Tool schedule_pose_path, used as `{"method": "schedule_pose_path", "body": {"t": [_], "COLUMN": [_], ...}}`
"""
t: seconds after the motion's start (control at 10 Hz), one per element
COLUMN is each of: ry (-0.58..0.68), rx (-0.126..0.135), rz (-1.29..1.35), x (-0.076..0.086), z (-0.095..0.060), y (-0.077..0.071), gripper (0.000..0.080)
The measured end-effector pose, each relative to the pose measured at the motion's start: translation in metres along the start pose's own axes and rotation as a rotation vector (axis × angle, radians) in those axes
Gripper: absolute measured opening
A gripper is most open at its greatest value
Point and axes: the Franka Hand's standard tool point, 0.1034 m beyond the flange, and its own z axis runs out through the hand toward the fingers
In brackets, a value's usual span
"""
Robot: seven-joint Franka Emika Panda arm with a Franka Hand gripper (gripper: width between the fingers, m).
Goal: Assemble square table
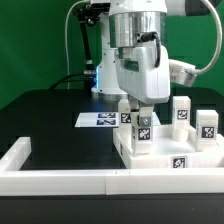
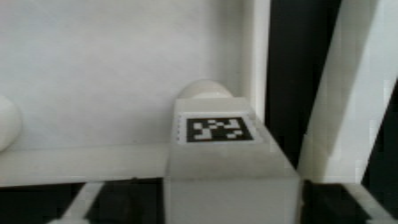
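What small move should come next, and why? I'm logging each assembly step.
Probably a slow turn of the hand to screw the leg down. In the exterior view that leg stands upright on the square tabletop with the hand around its top; the wrist view shows its tagged face between the fingers. Whether it is already seated cannot be told.

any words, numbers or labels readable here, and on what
No words, brands or numbers can be read in either view.
Square black-and-white tags only, patterns not text: on the leg in the gripper, clearest in the wrist view.
Same kind of tags on the slab, the other legs and the marker board: too small to make out.
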Motion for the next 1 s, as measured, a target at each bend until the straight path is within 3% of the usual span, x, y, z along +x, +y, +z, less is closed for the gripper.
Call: {"method": "schedule_pose_path", "body": {"t": [0.1, 0.2, 1.0], "ry": [0.001, 0.001, 0.004], "rx": [0.0, -0.001, -0.001], "rz": [-0.043, -0.049, -0.77], "x": [0.0006, -0.0001, -0.0031], "z": [0.0005, 0.0012, 0.0019], "y": [0.0003, 0.0006, -0.0001], "gripper": [0.0575, 0.0637, 0.0649]}}
